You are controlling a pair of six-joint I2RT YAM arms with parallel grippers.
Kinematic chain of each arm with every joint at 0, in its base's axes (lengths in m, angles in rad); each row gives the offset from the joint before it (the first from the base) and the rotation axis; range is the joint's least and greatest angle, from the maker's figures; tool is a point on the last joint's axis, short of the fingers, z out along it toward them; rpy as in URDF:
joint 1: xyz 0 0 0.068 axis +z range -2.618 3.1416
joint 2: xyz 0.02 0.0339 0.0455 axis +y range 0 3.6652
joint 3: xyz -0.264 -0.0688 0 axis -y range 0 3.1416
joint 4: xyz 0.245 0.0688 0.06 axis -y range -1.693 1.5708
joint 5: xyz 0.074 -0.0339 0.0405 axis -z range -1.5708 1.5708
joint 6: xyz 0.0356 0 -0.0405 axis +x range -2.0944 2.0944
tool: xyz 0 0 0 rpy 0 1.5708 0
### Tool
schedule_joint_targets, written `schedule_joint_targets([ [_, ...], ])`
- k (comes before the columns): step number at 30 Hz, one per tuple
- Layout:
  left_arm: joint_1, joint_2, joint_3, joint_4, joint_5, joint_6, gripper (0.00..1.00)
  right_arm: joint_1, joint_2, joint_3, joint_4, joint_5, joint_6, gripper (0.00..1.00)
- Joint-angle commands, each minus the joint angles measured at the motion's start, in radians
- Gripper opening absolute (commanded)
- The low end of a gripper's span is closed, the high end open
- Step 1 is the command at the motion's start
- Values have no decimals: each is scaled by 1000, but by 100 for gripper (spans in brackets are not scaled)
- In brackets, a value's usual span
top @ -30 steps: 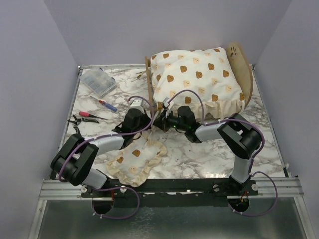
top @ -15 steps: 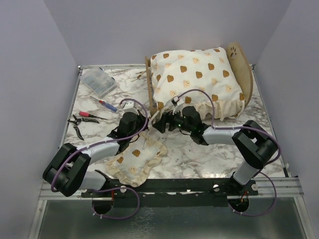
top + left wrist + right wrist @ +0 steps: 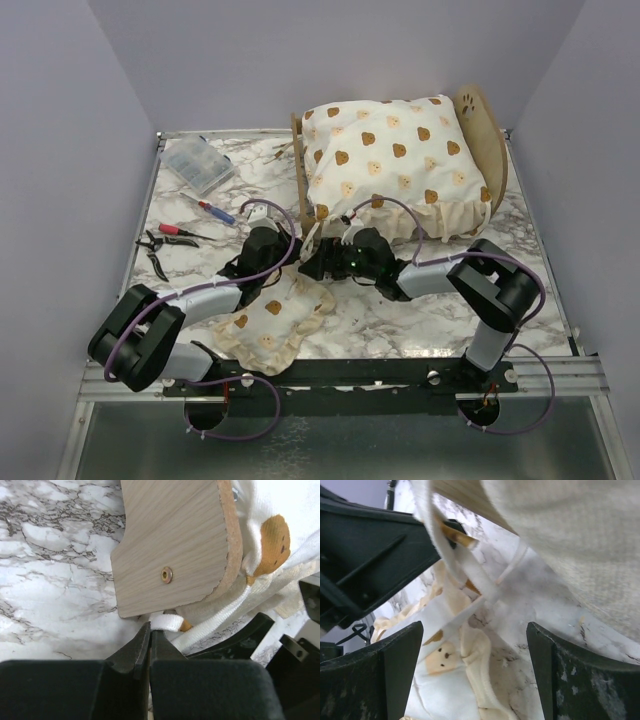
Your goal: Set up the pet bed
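Observation:
The pet bed [image 3: 484, 122] stands at the back right, its plywood footboard [image 3: 299, 170] toward the middle. The large bear-print cushion [image 3: 395, 160] lies on it. In the left wrist view the footboard's lower corner [image 3: 170, 545] is just ahead, and my left gripper [image 3: 150, 627] is shut, its tips pinching a white tie [image 3: 170, 621] that comes from the cushion's corner. My right gripper [image 3: 475, 630] stands wide open beside it, low over the table. The white tie [image 3: 470, 580] crosses ahead of its fingers [image 3: 395, 670] without touching them. From above, both grippers [image 3: 292, 243] [image 3: 316, 264] meet at the bed's near left corner.
The small bear-print pillow [image 3: 275, 320] lies on the marble table near the front, under the right gripper's view [image 3: 445, 670]. A clear plastic parts box [image 3: 195, 165], a red screwdriver [image 3: 215, 212] and pliers [image 3: 160, 245] lie at the left.
My right gripper has gone from shut to wide open, letting go of the tie, and has shifted toward the front. The left gripper stays shut at the footboard corner.

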Motion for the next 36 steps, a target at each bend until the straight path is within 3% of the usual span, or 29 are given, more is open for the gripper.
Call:
schedule_joint_targets([
  [1,-11,-9,-27,3,-9,-77,0,18,40,-27,44,50,63,87],
  [6,-16,-17,-30,3,-15,-87,0,31,45,-38,77,73,71,86],
  [12,-19,-14,-22,3,-13,-100,0,38,75,-14,104,45,104,60],
  [15,-22,-15,-24,3,-16,-102,0,45,85,-9,109,43,117,53],
  [29,-33,-18,-27,3,-29,-105,0,61,125,38,130,87,181,43],
  [36,-37,-45,-24,-4,-43,-97,0,61,144,29,95,98,190,25],
])
